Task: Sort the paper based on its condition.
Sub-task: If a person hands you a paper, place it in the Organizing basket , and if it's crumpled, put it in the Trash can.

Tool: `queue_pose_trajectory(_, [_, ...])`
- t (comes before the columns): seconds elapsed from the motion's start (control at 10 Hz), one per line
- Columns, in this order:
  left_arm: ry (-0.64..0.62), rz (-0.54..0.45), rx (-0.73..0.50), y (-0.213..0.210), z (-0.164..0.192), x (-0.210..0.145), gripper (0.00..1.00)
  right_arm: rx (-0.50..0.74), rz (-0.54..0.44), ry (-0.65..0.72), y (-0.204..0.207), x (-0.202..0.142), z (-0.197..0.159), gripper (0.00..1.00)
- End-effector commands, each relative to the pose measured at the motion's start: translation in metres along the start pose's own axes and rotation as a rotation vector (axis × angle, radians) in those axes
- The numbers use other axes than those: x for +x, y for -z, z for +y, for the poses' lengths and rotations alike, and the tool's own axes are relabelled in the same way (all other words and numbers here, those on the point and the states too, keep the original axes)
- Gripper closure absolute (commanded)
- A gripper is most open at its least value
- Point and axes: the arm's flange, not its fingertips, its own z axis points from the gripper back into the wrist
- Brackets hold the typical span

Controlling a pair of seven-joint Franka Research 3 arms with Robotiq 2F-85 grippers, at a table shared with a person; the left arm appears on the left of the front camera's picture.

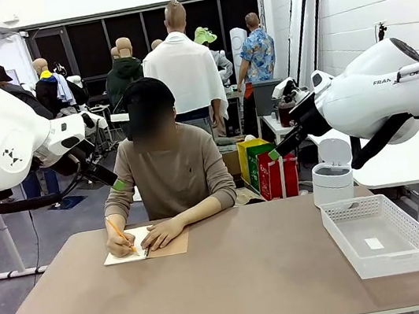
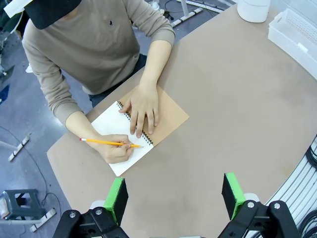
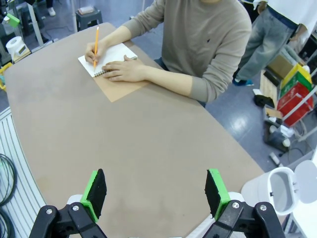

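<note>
A person [image 1: 170, 171] at the table's [image 1: 245, 279] far edge, left of centre, writes with a pencil [image 1: 119, 233] on the paper [image 1: 117, 256], a white page in an open notebook [image 1: 172, 246]. A white basket [image 1: 402, 262] sits at the right edge. The middle and near edge are bare. The left gripper [image 2: 175, 196] and right gripper [image 3: 155, 192] hang above bare tabletop, jaws spread wide, grasping nothing.

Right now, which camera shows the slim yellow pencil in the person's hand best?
The left wrist view: it looks down on the slim yellow pencil from close by, nearly full length. The front and right wrist views show it smaller, farther off.
</note>
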Motion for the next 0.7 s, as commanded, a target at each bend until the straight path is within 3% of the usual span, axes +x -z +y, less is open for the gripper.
queue_pose_trajectory(0.0, [0.003,-0.012,-0.006,-0.0006,0.0009,0.0005,0.0,0.001,0.001,0.0,0.001,-0.0002,0.0,0.0])
queue_pose_trajectory(0.6, [0.003,-0.012,-0.006,-0.0006,0.0009,0.0005,0.0,0.001,0.001,0.0,0.001,-0.0002,0.0,0.0])
